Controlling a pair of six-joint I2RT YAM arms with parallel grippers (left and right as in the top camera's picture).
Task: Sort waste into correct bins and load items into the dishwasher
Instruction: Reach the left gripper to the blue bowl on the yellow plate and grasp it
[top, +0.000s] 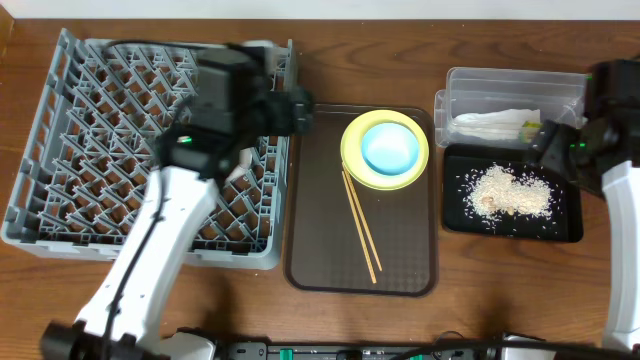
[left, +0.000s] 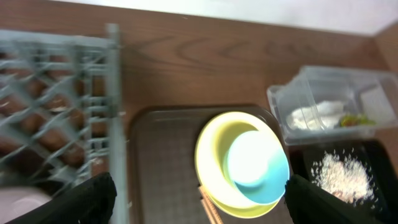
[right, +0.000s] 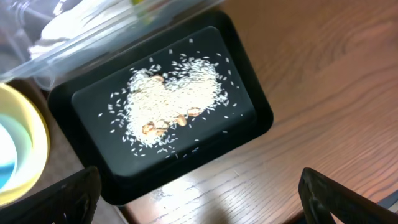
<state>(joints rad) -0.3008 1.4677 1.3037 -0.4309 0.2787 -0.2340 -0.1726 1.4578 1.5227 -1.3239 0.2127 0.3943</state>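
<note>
My left gripper (left: 200, 202) is open and holds nothing; it hangs over the right edge of the grey dishwasher rack (top: 60, 130), facing the brown tray. A pale dish (top: 240, 165) lies in the rack, partly hidden by the arm. The yellow plate (top: 352, 150) holds the light-blue bowl (top: 390, 148) on that tray, with the chopsticks (top: 360, 225) beside it. The clear tub (top: 510, 85) contains the napkin (top: 495, 122) and the wrapper (top: 530, 127). Rice crumbs (right: 168, 102) lie in the black tray (right: 249, 130). Above that tray my right gripper (right: 202, 199) is open and empty.
The dark-brown serving tray (top: 400, 255) lies between the rack and the two bins. The black tray sits close in front of the clear tub at the table's right. Bare wooden table (right: 298, 155) runs alongside the black tray.
</note>
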